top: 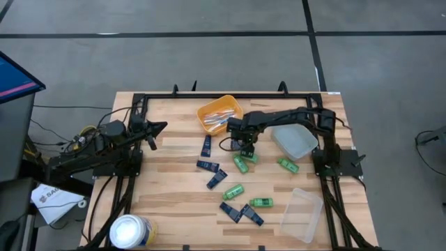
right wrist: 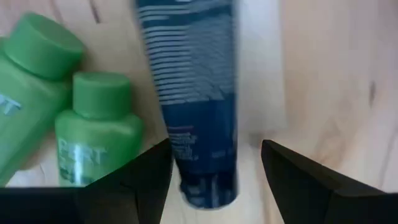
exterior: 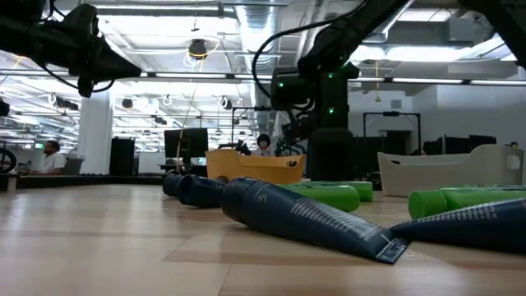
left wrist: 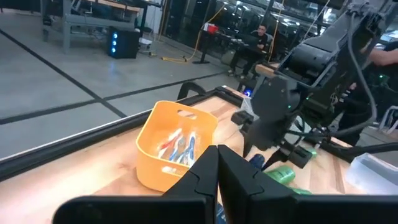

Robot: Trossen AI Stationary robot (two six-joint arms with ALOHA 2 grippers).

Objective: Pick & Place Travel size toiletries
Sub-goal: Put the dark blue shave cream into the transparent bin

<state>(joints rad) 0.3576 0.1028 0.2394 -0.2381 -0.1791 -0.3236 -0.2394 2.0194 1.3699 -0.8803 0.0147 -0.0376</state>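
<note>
In the high view the right gripper (top: 245, 144) hangs at the centre of the frame, just below the orange tray (top: 219, 114), over a small group of toiletries. Its own wrist view shows the fingers (right wrist: 134, 180) standing apart, with the end of a dark navy tube (right wrist: 196, 93) between them. The long axis of the tube runs away from the gripper, across the line on which the fingers close, so I judge that a straight descent and a squeeze would catch it across its narrow side. Two green bottles (right wrist: 93, 134) lie just beside the tube and near one finger, which may touch them. The left gripper (top: 157, 129), closed together, waits far off in the left part of the frame, so the right arm is clearly nearer.
</note>
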